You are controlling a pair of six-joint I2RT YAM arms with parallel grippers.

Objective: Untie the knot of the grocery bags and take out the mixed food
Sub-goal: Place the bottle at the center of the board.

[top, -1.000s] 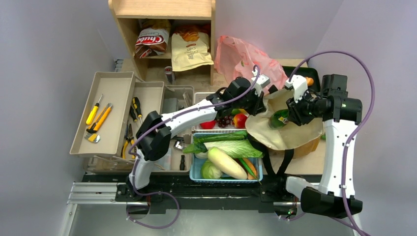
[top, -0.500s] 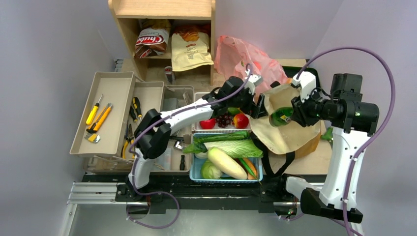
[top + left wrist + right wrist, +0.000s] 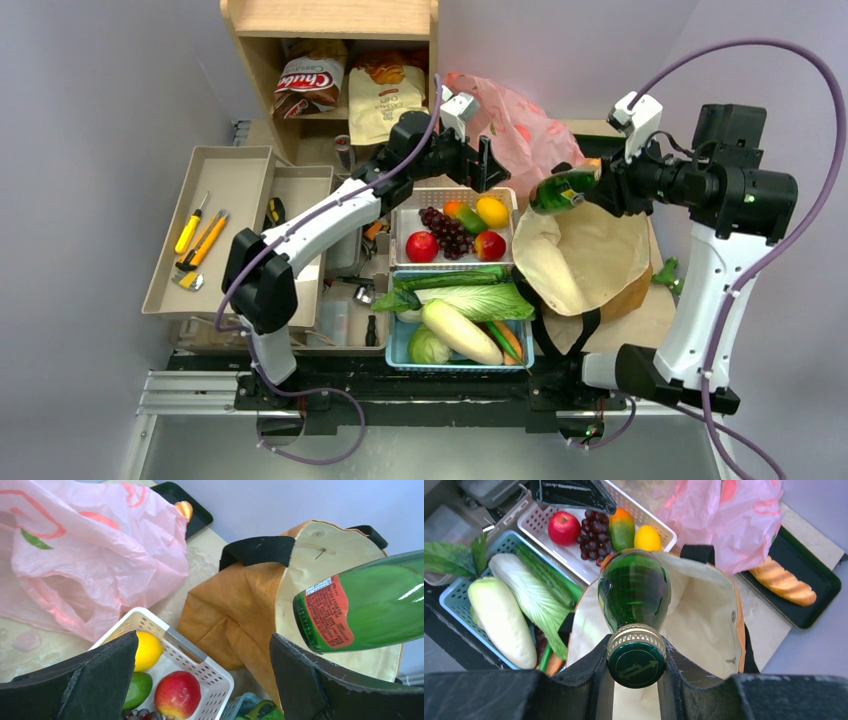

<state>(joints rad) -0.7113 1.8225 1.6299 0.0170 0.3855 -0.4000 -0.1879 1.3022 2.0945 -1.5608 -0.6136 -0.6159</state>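
Observation:
The thin pink bag [image 3: 510, 125] lies crumpled at the back; I cannot see its knot. The brown bag [image 3: 590, 260] with black straps gapes open below my right gripper [image 3: 636, 662], which is shut on the neck of a green glass bottle [image 3: 560, 187] held above the bag's mouth. My left gripper [image 3: 480, 165] hangs open and empty over the back of the white basket [image 3: 405, 215], which holds red apples [image 3: 422, 246], dark grapes [image 3: 447, 228] and a yellow fruit [image 3: 491, 211]. The blue basket [image 3: 392, 355] holds cucumber [image 3: 450, 278], napa cabbage [image 3: 480, 300] and daikon [image 3: 460, 332].
A wooden shelf [image 3: 330, 20] at the back holds a Chubs bag [image 3: 308, 85] and a tan snack bag [image 3: 385, 105]. Grey tool trays [image 3: 215, 230] sit at the left. A black tray [image 3: 819, 587] with a bread loaf [image 3: 784, 582] lies behind the brown bag.
My left gripper let go of the brown bag's rim, opened wide and drew back to the left over the white basket. My right gripper lifted the green bottle out of the bag.

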